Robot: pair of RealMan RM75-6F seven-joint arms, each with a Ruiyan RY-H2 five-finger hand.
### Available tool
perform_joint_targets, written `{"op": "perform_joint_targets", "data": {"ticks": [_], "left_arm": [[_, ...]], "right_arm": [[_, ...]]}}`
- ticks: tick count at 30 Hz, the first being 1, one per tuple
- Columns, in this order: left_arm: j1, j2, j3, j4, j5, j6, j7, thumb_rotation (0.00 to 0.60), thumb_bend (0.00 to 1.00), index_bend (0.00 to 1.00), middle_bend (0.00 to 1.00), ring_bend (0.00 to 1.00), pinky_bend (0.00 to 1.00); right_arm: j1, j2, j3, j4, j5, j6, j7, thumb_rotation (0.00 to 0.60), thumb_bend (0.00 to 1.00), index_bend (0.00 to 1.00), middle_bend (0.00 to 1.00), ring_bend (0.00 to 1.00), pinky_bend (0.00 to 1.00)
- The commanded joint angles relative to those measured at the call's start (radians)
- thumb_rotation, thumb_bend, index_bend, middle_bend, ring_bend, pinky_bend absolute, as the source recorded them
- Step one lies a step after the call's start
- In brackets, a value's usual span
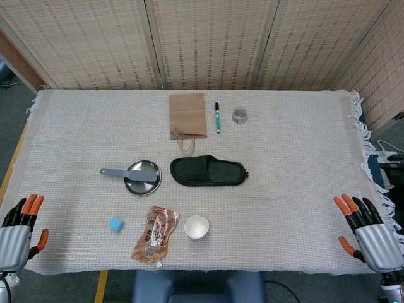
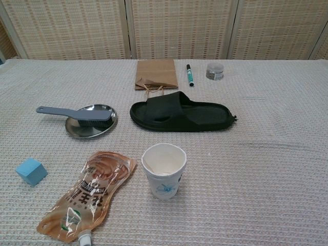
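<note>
Both the left hand (image 1: 17,232) and right hand (image 1: 366,232) hover empty with fingers spread above the tabletop (image 1: 303,158) edges, so any reach inward could topple the light white paper cup (image 2: 164,170) standing beside the brown spouted drink pouch (image 2: 87,195).

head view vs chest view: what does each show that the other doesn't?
Only the head view shows the left robot hand and right robot hand, both open at the table's near corners, holding nothing. Only the chest view shows the blue print on the paper cup. Both show the black slipper, the brush on the metal plate, brown pouch, blue cube, paper bag, marker and small jar.
</note>
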Motion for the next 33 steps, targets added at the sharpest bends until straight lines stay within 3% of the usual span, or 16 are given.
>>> {"op": "perform_joint_targets", "data": {"ticks": [1, 5, 7, 12, 15, 20, 24, 33], "left_arm": [[-0.001, -0.001, 0.001, -0.001, 0.002, -0.002, 0.001, 0.600, 0.46, 0.00, 0.00, 0.00, 0.16], [-0.015, -0.008, 0.000, 0.004, 0.016, -0.013, -0.002, 0.600, 0.46, 0.00, 0.00, 0.00, 0.17], [-0.034, -0.011, -0.005, 0.002, 0.027, -0.029, 0.014, 0.600, 0.46, 0.00, 0.00, 0.05, 0.22], [-0.159, 0.000, -0.040, -0.035, 0.066, -0.160, 0.047, 0.600, 0.46, 0.00, 0.00, 0.43, 0.65], [-0.254, -0.013, -0.063, -0.023, 0.059, -0.288, 0.041, 0.600, 0.46, 0.01, 0.05, 0.56, 0.83], [-0.389, -0.106, -0.111, 0.027, -0.022, -0.475, 0.168, 0.600, 0.45, 0.03, 0.07, 0.70, 0.94], [-0.462, -0.195, -0.136, 0.100, -0.065, -0.537, 0.259, 0.600, 0.45, 0.09, 0.13, 0.84, 1.00], [-0.544, -0.303, -0.168, 0.209, -0.117, -0.588, 0.282, 0.600, 0.44, 0.13, 0.16, 0.86, 1.00]], "right_arm": [[0.000, 0.001, -0.001, -0.001, -0.001, 0.000, 0.001, 0.600, 0.21, 0.00, 0.00, 0.00, 0.00], [0.000, 0.004, -0.002, -0.005, -0.005, 0.003, 0.006, 0.600, 0.21, 0.00, 0.00, 0.00, 0.00], [0.000, 0.000, 0.002, -0.002, 0.003, 0.000, -0.003, 0.600, 0.21, 0.00, 0.00, 0.00, 0.00], [0.010, -0.011, 0.007, 0.005, 0.020, -0.028, -0.012, 0.600, 0.21, 0.00, 0.00, 0.00, 0.00], [0.015, -0.016, 0.011, 0.009, 0.032, -0.043, -0.015, 0.600, 0.21, 0.00, 0.00, 0.00, 0.00], [0.023, -0.025, 0.018, 0.018, 0.056, -0.069, -0.021, 0.600, 0.21, 0.00, 0.00, 0.00, 0.00], [0.029, -0.028, 0.021, 0.025, 0.067, -0.084, -0.016, 0.600, 0.21, 0.00, 0.00, 0.00, 0.00], [0.031, -0.031, 0.025, 0.033, 0.083, -0.093, -0.015, 0.600, 0.21, 0.00, 0.00, 0.00, 0.00]]}}
